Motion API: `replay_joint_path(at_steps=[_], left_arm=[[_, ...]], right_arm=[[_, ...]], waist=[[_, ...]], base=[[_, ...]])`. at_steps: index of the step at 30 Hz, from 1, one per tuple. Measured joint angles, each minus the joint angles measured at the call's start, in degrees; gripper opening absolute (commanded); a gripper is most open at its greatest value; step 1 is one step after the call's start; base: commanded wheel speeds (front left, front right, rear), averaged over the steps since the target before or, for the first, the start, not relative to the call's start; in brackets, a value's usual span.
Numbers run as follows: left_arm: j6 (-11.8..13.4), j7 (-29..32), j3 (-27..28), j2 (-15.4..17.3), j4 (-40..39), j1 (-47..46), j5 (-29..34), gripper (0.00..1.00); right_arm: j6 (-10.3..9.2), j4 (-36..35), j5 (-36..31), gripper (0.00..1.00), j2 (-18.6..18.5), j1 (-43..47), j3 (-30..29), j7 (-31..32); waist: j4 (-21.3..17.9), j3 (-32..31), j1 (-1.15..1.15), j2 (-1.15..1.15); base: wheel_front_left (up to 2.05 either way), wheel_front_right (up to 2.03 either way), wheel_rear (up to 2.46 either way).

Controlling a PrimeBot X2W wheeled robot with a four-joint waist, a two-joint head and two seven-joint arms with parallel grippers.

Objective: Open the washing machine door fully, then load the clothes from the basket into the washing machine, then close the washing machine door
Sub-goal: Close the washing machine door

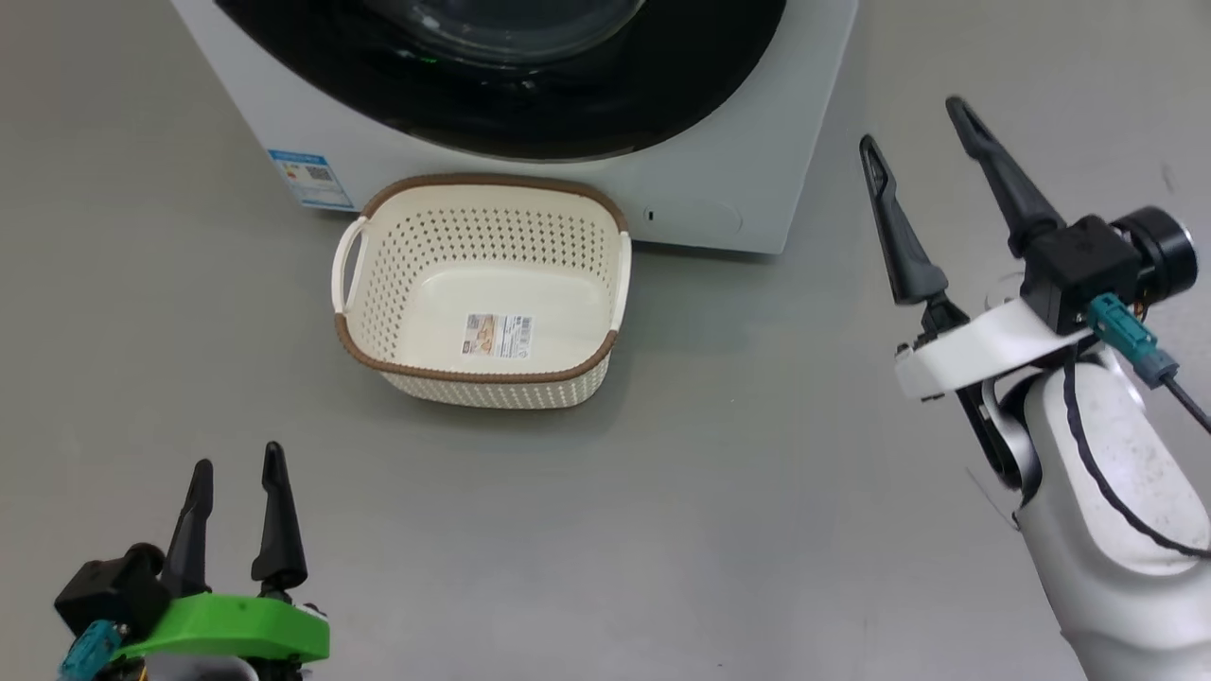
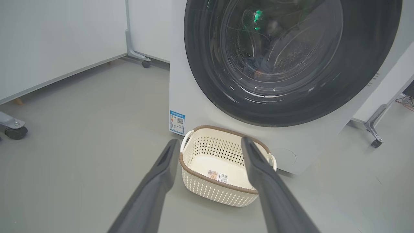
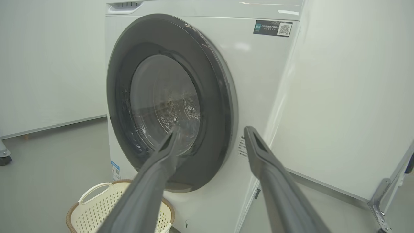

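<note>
The washing machine point(image 1: 710, 189) stands at the top of the head view, and its door point(image 1: 568, 104) lies flat against the front, shut. Through the glass in the left wrist view I see dark blue clothes point(image 2: 258, 66) with an orange patch inside the drum. The basket point(image 1: 492, 236) sits on the floor before the machine and holds nothing but its barcode sticker. My left gripper point(image 1: 237, 456) is open, low at the near left and well short of the basket point(image 2: 210, 191). My right gripper point(image 1: 911, 121) is open at the right, raised, and points at the door's right edge point(image 3: 213, 97) without touching it.
A blue label sticker point(image 2: 177, 122) marks the machine's lower left corner. White panels on wheeled metal legs point(image 2: 375, 136) flank the machine, with another caster point(image 2: 16, 131) at the far left. A white panel point(image 3: 339, 97) stands close to the machine's right side. Grey floor surrounds the basket.
</note>
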Motion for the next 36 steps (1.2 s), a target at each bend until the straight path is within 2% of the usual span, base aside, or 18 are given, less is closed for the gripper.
replay_joint_path(at_steps=[5, 10, 17, 29, 36], left_arm=[[0.00, 0.00, 1.98, 0.08, 0.01, 3.27, 1.33, 1.00], [0.00, 0.00, 1.72, 0.10, -0.01, 6.32, 2.92, 1.00], [0.00, 0.00, 2.35, 0.29, -2.01, 8.73, 4.99, 1.00], [0.00, 0.01, -0.98, 0.55, -0.22, 12.00, 4.69, 1.00], [0.00, 0.00, -0.21, 0.66, -2.15, 12.99, 4.86, 1.00]], right_arm=[[-0.18, -0.13, 0.68, 1.00, -0.30, 6.58, -1.08, 0.00], [-0.49, -1.77, 1.21, 1.00, -2.15, 14.67, -3.44, 0.01], [-1.45, -2.70, 1.75, 1.00, -1.79, 23.87, -4.91, 0.01], [-2.93, -4.80, 1.74, 1.00, -1.26, 33.39, -7.12, 0.02], [-3.46, -6.45, 1.74, 1.00, -0.27, 36.11, -8.81, 0.03]], waist=[[-3.28, -4.12, 0.00, 0.00], [-6.34, -9.18, 0.00, 0.00], [-8.60, -13.56, 0.00, 0.00], [-9.97, -16.08, 0.00, 0.00], [-10.71, -16.33, 0.00, 0.00]], base=[[0.00, 0.00, 0.00], [0.00, 0.00, 0.00], [0.00, 0.00, 0.00], [0.00, 0.00, 0.00], [0.00, 0.00, 0.00]])
